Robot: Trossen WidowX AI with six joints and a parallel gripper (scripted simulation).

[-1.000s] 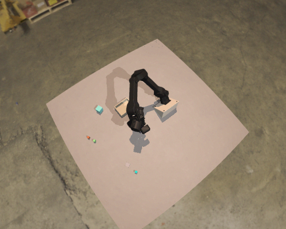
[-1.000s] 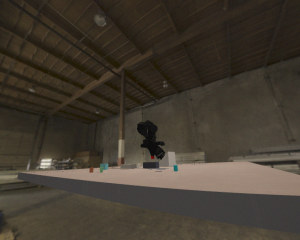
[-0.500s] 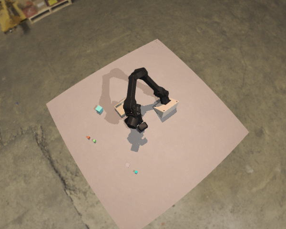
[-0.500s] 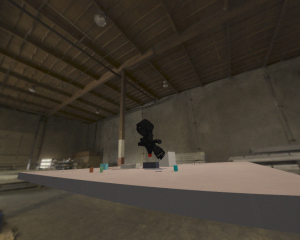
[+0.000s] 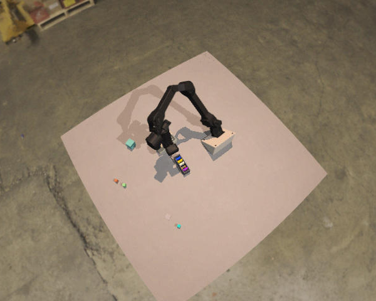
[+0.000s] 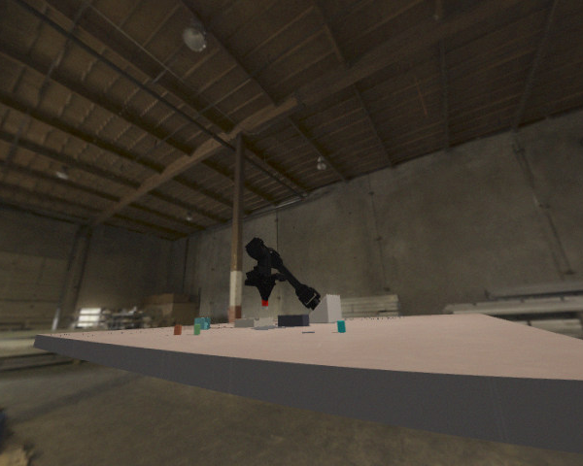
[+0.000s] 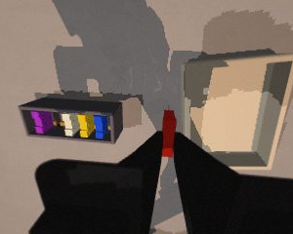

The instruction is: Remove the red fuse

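Between fuse block [image 7: 70, 118] and tray [image 7: 236, 114]: gripper [image 7: 168, 146] clamps red fuse [image 7: 169, 133].

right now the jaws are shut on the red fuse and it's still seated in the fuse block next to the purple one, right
Not quite. The gripper is shut on the red fuse, but the fuse is out of the fuse block, held in the air between the block and the tray. The wrist view shows it: only purple, white, yellow and blue fuses sit in the block.

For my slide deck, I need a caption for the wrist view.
Gripper shut on the red fuse, carried between the fuse block and the tray.
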